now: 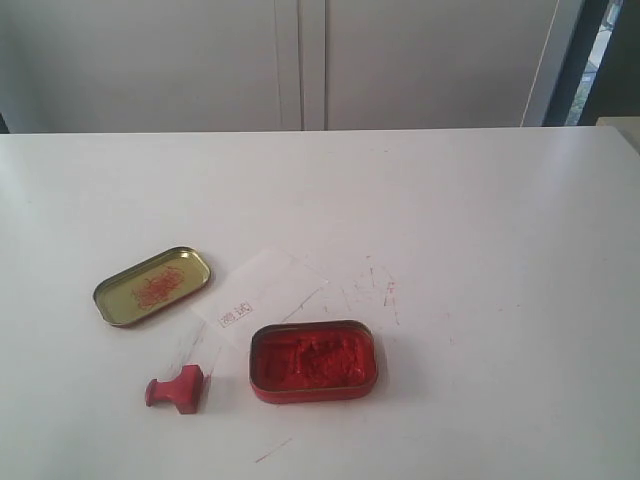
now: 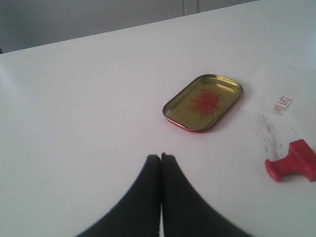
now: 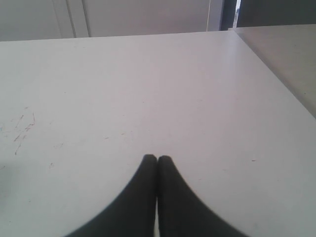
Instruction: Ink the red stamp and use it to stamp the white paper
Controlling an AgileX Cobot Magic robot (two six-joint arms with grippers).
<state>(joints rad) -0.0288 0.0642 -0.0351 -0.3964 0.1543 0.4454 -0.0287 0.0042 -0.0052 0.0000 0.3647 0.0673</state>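
Nearest the cam in the ext. view lies the red stamp (image 1: 175, 388), tipped on its side on the white worktop (image 1: 480, 220). Its knob handle points to the view's left, square base to the right. Just right of it, w/ a small gap, sits the ink tin (image 1: 313, 360), open and full of lumpy red paste.

Behind both lies the white paper (image 1: 262, 290), flat & on a diagonal, btwn the ink tin and the tin lid (image 1: 152, 286). A small red rectangular imprint (image 1: 228, 319) shows near the paper's front corner, not far from the stamp. Whether the paper's edge touches the ink tin can't be told. The tin lid lies inside-up, gold w/ red smears at centre, well left of the ink tin. Thin scratch marks (image 1: 380, 285) cross the worktop right of the paper.

On the arms: the left tool (image 2: 161, 157) has its dark fingers pressed together, closed on nothing, over bare worktop. Its wrist cam sees the tin lid ahead, w/ the stamp & imprint off to one side, all apart from it. The right tool (image 3: 157, 158) is likewise closed tight & empty, over bare worktop w/ faint scratches.
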